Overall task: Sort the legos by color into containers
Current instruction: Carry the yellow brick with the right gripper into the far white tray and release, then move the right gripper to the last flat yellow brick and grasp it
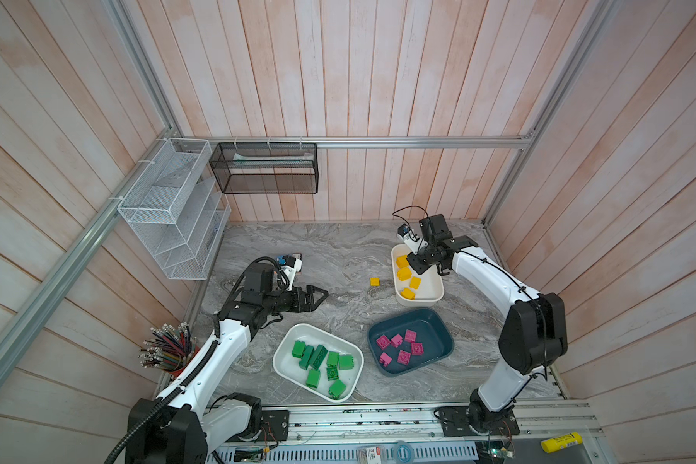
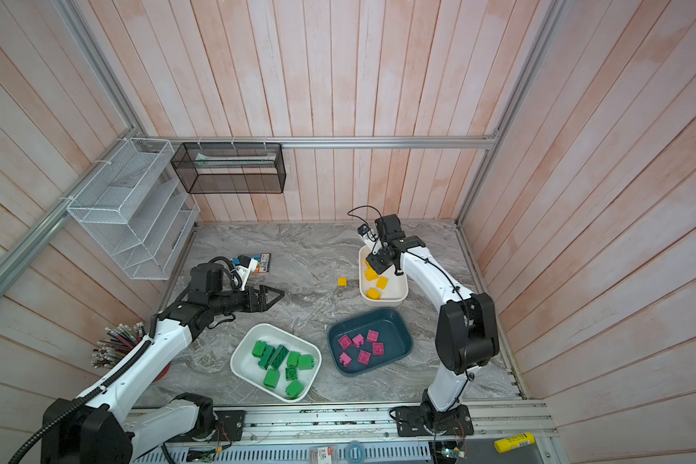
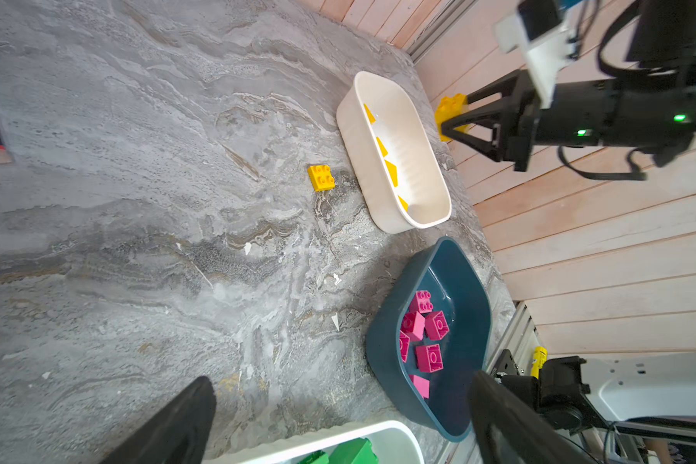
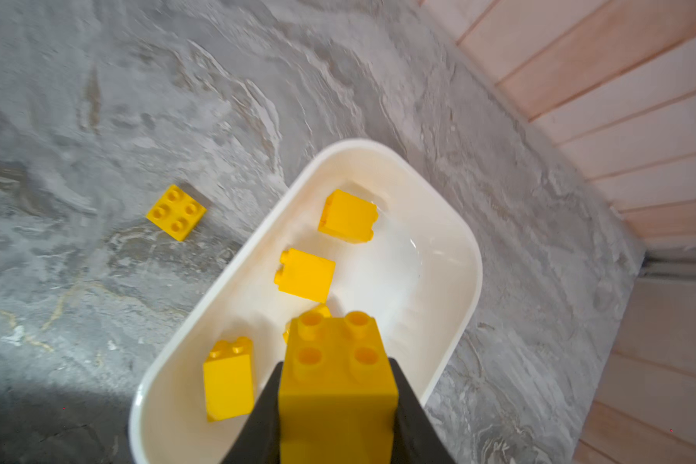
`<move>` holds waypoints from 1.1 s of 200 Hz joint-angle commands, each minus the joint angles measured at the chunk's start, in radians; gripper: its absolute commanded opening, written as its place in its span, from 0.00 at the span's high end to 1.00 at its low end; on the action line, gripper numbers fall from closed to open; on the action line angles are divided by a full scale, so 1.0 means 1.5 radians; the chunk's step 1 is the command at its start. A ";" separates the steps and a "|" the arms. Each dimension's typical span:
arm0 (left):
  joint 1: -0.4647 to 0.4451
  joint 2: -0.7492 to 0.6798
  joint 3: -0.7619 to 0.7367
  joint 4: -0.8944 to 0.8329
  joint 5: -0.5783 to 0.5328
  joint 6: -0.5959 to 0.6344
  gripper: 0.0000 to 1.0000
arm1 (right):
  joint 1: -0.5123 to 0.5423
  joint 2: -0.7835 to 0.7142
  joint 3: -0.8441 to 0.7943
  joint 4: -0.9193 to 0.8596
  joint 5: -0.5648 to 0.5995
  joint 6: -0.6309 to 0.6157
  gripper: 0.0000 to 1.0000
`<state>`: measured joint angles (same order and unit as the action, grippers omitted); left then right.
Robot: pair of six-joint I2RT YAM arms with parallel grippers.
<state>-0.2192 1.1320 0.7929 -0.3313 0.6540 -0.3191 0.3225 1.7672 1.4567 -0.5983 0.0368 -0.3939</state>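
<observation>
**Yellow brick held over its tub, one left on the bench**

The right jaws pinch a yellow brick (image 4: 336, 381) by its sides, studs facing the wrist camera, above the white tub (image 4: 475, 257) at the far right of the bench (image 1: 330, 249). Four more yellow bricks (image 4: 304, 275) lie in that tub, one of them half hidden behind the held brick. A single loose yellow brick (image 1: 374, 281) sits studs-up on the bench just to the left of the tub, apart from its wall.

The left jaws are spread wide and hold nothing. They hover over the bench on the left, pointing towards the middle.

Near the front, the dark teal tub (image 1: 438, 329) holds six pink bricks (image 1: 417, 348). Beside it, to the left, a second white tub (image 1: 282, 349) holds the green bricks (image 1: 318, 356), lying at mixed angles.
</observation>
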 commanded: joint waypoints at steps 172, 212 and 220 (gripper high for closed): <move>0.004 0.012 0.013 0.077 0.017 -0.030 0.00 | 0.146 0.074 0.023 0.069 -0.121 -0.004 0.33; 0.006 0.000 0.012 0.049 0.011 -0.016 0.00 | 0.156 0.146 0.048 0.076 -0.108 -0.122 0.33; 0.006 -0.004 0.011 0.046 0.009 -0.015 0.00 | 0.154 0.161 0.056 0.072 -0.109 -0.147 0.33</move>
<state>-0.2161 1.1431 0.7929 -0.2420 0.6769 -0.3695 0.5812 1.9335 1.5059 -0.4850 -0.1257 -0.4778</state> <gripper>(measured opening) 0.998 0.669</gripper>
